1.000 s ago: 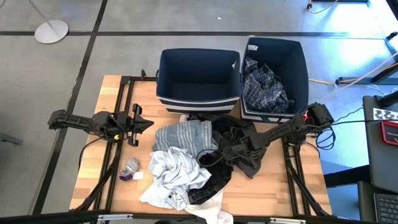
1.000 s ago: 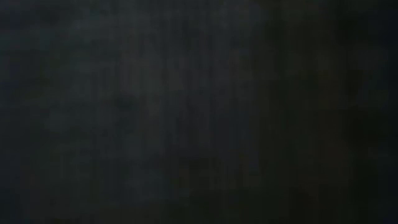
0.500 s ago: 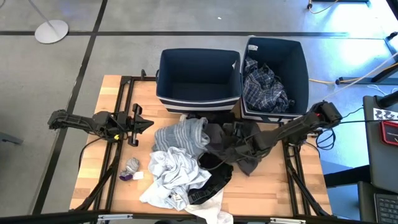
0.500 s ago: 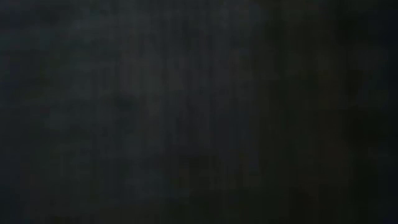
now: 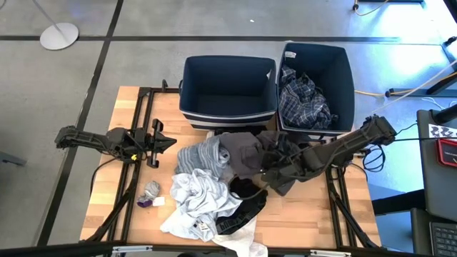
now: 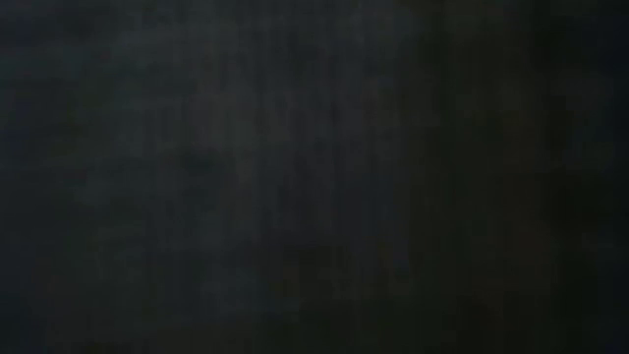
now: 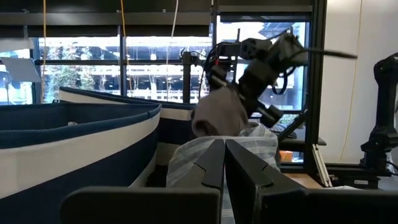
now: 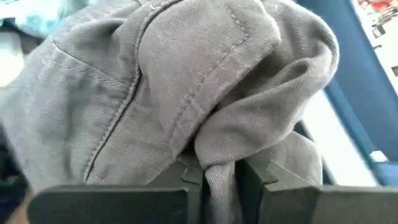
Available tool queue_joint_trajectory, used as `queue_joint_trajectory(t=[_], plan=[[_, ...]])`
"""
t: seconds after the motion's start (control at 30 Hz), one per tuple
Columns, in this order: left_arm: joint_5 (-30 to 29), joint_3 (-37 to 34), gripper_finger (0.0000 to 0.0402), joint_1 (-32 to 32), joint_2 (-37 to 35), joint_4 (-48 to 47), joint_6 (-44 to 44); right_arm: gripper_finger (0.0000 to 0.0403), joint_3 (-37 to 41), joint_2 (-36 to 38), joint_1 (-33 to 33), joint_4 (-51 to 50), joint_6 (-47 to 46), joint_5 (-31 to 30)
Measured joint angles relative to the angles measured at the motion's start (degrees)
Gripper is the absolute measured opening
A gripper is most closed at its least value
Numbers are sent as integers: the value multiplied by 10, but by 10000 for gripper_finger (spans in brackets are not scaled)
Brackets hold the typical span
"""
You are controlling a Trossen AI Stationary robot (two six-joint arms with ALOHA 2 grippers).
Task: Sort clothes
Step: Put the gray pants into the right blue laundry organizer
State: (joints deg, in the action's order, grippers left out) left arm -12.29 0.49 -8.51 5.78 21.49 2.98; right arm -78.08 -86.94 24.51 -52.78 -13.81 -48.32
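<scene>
— Right gripper (image 8: 217, 180)?
— Arm stretched high across the table, fingers pinching the grey garment (image 5: 246, 153) over the pile, just before the bins.
— Left gripper (image 5: 158, 141)?
— Closed, empty — parked at table's left.

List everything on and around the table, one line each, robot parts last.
Navy bins: two, white-striped bases, at the table's far edge; left bin looks empty, right bin holds clothing.
Plaid shirt: one, blue-white, inside the right bin.
Grey garment: one, stitched seams, pinched in the right end effector, lifted over the pile in front of the bins.
Grey striped top: one, mid-table on the pile.
White pieces: a crumpled heap, front of the pile.
Black items: dark folds at the pile's front right.
Small grey wad: one, left of the pile.
Table: one, light wood.
Left end effector: shut, empty, waiting at the table's left.
Right end effector: shut on the grey garment.
</scene>
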Motion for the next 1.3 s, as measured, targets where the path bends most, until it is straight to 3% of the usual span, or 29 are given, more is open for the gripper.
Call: queue_joint_trajectory(t=[0.5,1.07,1.3], plan=[[0,0,4,0,0,0,0,51,-196,1,0,-133,29,-83],[0,0,4,0,0,0,0,53,-415,1,-2,-127,165,-227],[0,0,4,0,0,0,0,53,-473,1,-3,-27,304,-280]])
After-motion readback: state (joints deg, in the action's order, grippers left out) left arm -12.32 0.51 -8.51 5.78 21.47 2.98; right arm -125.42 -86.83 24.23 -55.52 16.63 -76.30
